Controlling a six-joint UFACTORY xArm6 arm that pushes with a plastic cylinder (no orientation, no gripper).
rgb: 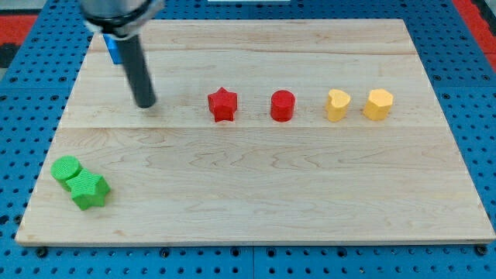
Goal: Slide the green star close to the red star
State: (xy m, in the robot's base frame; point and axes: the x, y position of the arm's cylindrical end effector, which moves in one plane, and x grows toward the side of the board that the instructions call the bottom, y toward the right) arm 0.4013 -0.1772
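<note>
The green star (pixel 89 190) lies near the board's bottom left corner, touching a green cylinder (pixel 67 168) just above and left of it. The red star (pixel 222 105) sits in the upper middle of the board. My tip (pixel 145 104) rests on the board left of the red star, well above and right of the green star, touching no block.
A red cylinder (pixel 283 105) stands right of the red star. Two yellow blocks (pixel 337 105) (pixel 378 104) stand further right in the same row. A blue block (pixel 113 48) is partly hidden behind the rod at the top left. The wooden board (pixel 256 201) ends at blue matting.
</note>
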